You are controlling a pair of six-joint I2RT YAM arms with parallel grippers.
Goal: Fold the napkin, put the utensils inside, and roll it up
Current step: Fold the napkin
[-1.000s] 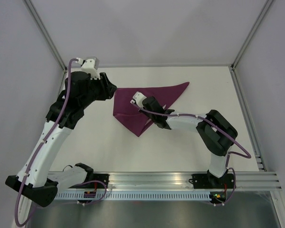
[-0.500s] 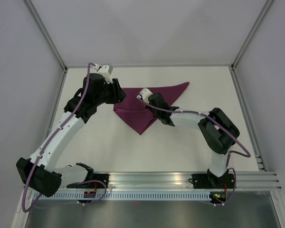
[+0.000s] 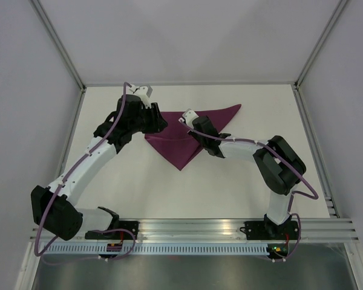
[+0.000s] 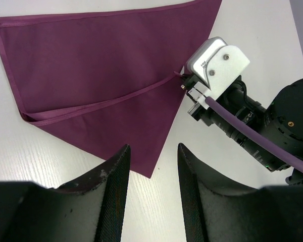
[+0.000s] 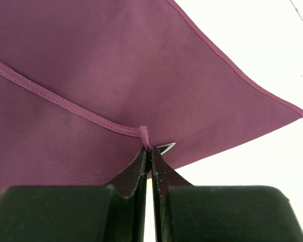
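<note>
The purple-maroon napkin (image 3: 181,142) lies folded into a rough triangle on the white table, one point reaching far right. It fills the top of the left wrist view (image 4: 91,65) and most of the right wrist view (image 5: 141,60). My right gripper (image 3: 184,122) is shut on a hemmed corner of the napkin's upper layer (image 5: 150,149), held over the cloth. My left gripper (image 3: 162,124) is open and empty at the napkin's left side, its fingers (image 4: 116,186) straddling a cloth corner (image 4: 150,174) below. No utensils are in view.
The right wrist with its white camera box (image 4: 217,63) and purple cable sits close in front of my left gripper. A metal rail (image 3: 230,226) runs along the near table edge. Walls and frame posts (image 3: 308,139) bound the table.
My left arm has swung right, from just off the napkin's far left corner to over the napkin's left side. My right gripper has carried the pinched corner slightly right and farther back.
</note>
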